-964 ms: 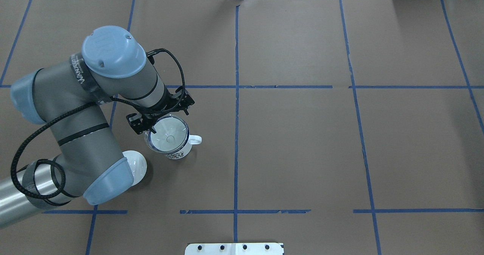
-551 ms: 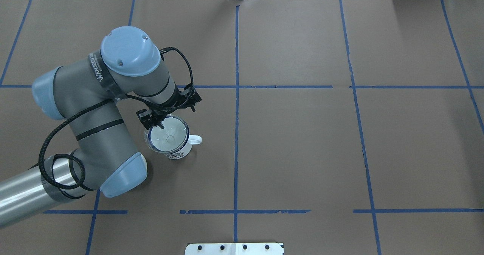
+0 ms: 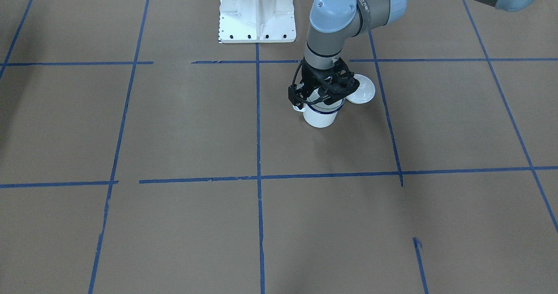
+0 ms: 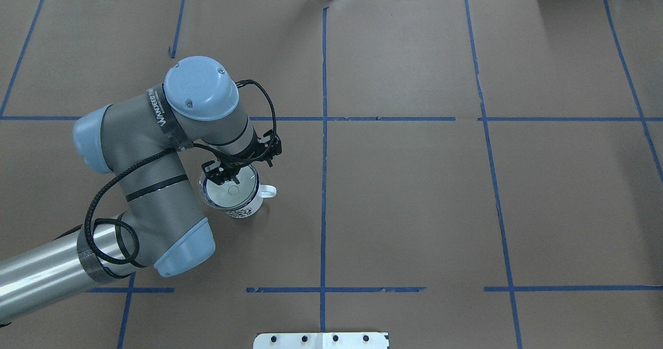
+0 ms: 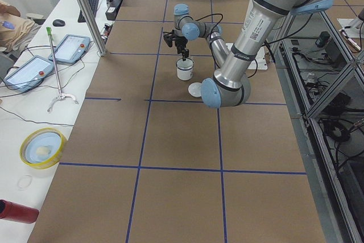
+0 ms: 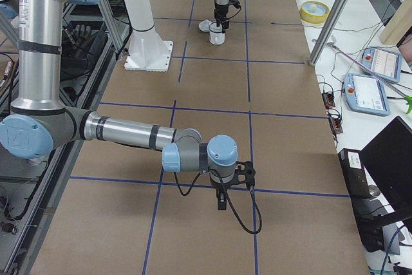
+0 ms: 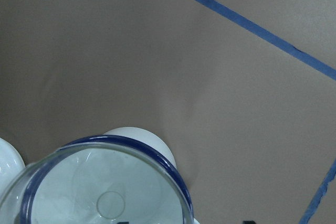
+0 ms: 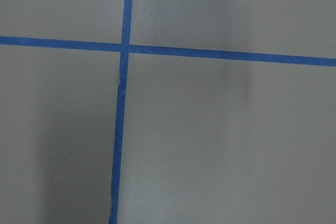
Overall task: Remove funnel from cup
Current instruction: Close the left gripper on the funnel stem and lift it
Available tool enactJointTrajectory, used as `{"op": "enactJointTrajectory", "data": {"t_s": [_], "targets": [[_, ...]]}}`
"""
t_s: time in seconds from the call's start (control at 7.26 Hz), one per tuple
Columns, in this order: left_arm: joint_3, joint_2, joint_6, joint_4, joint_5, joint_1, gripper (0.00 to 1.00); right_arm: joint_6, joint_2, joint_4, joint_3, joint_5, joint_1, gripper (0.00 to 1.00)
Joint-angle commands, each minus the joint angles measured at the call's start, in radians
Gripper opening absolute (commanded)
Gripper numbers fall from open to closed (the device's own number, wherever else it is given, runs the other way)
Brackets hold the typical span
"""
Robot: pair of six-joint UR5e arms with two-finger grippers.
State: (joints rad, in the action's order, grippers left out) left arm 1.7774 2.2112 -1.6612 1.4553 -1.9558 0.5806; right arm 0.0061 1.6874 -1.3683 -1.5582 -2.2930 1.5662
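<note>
In the last second I have lowered my left gripper over the white enamel mug with the dark blue rim. Its jaws are spread, one tip inside the small clear plastic funnel and one outside its rim. The funnel sits just below them, seated in the mug and not yet gripped. The jaws of my right gripper stand wide open.
</note>
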Motion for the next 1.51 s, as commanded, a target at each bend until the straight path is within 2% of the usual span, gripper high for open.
{"op": "enactJointTrajectory", "data": {"t_s": [0.0,0.14,0.28,0.55,0.69,0.83,1.38], "targets": [[0.001,0.001,0.000,-0.001,0.002,-0.001,0.34,0.000,0.000,0.000,0.001,0.000,0.000,1.00],[0.001,0.001,0.000,-0.001,0.002,-0.001,0.14,0.000,0.000,0.000,0.000,0.000,0.000,1.00],[0.011,0.002,0.000,-0.003,0.003,-0.001,0.00,0.000,0.000,0.000,0.000,0.000,0.000,1.00],[0.052,0.015,0.000,-0.032,0.003,0.002,0.00,0.000,0.000,0.000,0.000,0.000,0.000,1.00],[0.091,0.025,0.001,-0.085,0.012,0.008,0.00,0.000,0.000,0.000,0.000,0.000,0.000,1.00],[0.115,0.030,0.001,-0.101,0.064,0.008,0.00,0.000,0.000,0.000,0.000,0.000,0.000,1.00],[0.162,0.061,-0.008,-0.122,0.136,0.102,0.00,0.000,0.000,0.000,0.000,0.000,0.000,1.00]]}}
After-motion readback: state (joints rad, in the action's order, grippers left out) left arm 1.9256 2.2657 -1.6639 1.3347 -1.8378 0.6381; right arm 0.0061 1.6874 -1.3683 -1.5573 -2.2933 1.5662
